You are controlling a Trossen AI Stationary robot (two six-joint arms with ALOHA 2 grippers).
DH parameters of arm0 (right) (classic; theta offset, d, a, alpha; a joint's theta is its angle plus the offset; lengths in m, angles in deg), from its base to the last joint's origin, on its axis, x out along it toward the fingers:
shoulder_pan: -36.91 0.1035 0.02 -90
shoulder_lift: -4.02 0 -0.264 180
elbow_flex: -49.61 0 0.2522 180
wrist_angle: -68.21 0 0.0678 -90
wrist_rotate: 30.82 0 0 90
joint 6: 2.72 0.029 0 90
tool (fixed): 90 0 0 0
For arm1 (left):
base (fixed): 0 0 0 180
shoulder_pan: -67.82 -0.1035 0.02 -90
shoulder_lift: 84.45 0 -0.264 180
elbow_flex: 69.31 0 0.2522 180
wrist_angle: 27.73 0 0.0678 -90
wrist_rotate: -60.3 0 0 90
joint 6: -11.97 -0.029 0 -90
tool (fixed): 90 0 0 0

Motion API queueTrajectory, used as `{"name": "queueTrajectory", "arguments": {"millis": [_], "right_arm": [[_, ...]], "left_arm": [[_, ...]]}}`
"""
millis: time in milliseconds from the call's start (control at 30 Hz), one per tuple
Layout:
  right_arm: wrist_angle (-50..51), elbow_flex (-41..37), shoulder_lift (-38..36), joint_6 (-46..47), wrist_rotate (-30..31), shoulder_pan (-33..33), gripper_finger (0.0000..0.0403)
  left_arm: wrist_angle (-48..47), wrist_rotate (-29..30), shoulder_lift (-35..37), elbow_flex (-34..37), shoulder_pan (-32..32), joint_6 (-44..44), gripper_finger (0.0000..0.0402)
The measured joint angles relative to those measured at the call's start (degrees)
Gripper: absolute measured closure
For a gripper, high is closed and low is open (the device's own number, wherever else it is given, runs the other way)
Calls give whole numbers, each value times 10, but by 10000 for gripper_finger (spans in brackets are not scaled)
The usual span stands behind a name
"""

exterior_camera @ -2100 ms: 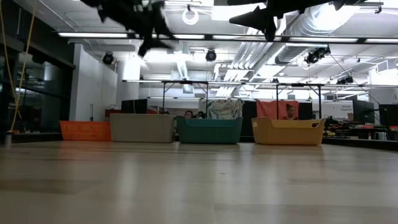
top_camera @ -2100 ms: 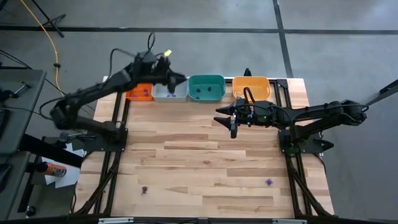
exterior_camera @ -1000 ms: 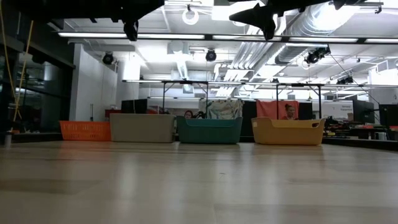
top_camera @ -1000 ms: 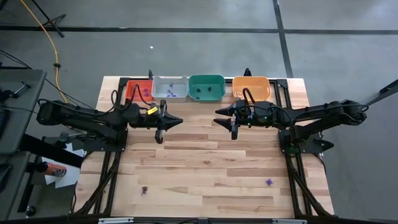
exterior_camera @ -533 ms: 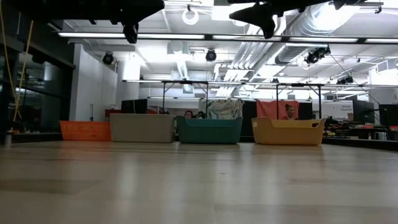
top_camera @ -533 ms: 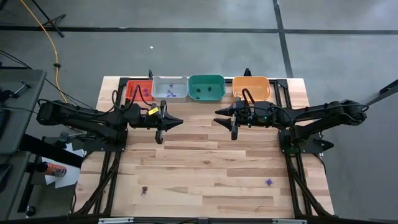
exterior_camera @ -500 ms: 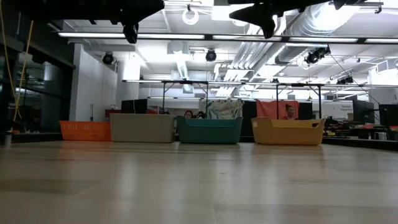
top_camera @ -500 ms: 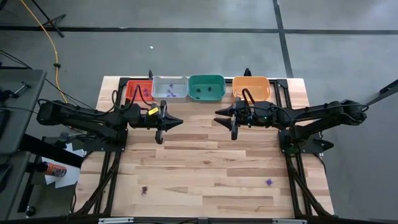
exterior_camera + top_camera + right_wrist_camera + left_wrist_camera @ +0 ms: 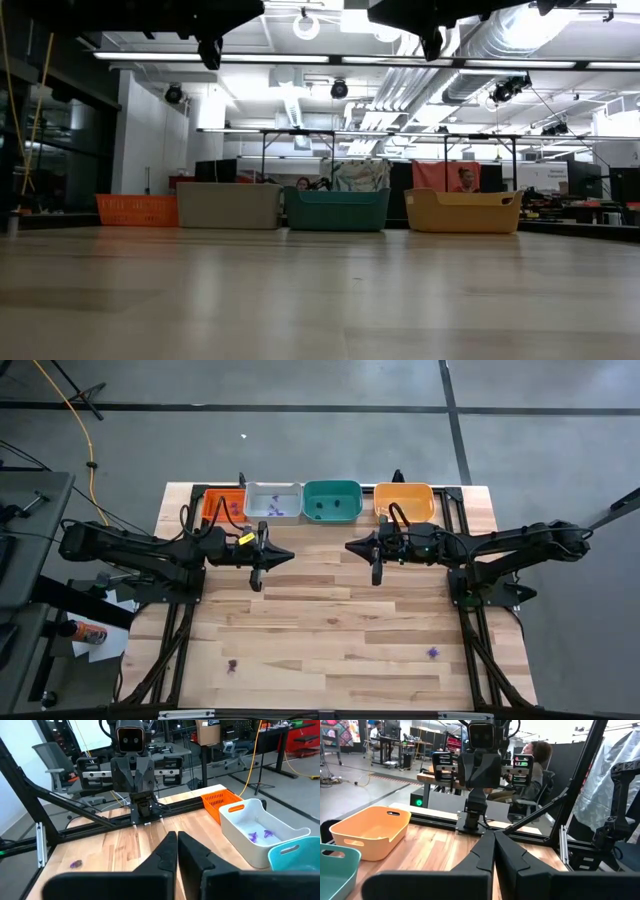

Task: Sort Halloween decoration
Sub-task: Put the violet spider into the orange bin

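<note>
End effectors: your left end effector (image 9: pixel 261 572) and right end effector (image 9: pixel 376 569) both hang pressed together, empty, facing each other above the surface (image 9: pixel 330 620). Purple trinkets (image 9: pixel 433 652) lie near its front edge; others sit in the grey tray (image 9: pixel 273 501).

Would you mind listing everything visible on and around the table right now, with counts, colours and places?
Trays: four along the table's far edge, from left to right orange tray, grey tray, green tray, yellow-orange tray.
Purple trinkets: one near the front left, one near the front right; a few in the grey tray.
Dark trinkets: a few in the green tray.
Table: one, pale wood.
People: at least two, seated beyond the table.
Left gripper: shut, raised over the table's left middle.
Right gripper: shut, empty, raised over the right middle.
</note>
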Motion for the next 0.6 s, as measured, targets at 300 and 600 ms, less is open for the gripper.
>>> {"name": "queueTrajectory", "arguments": {"millis": [300, 600], "right_arm": [[1, 0, 0, -13, -17, 0, 401], [1, 0, -1, 4, -26, 0, 402]], "left_arm": [[6, 0, 0, 0, 0, 1, 401], [17, 0, 0, 0, 0, 1, 401]]}}
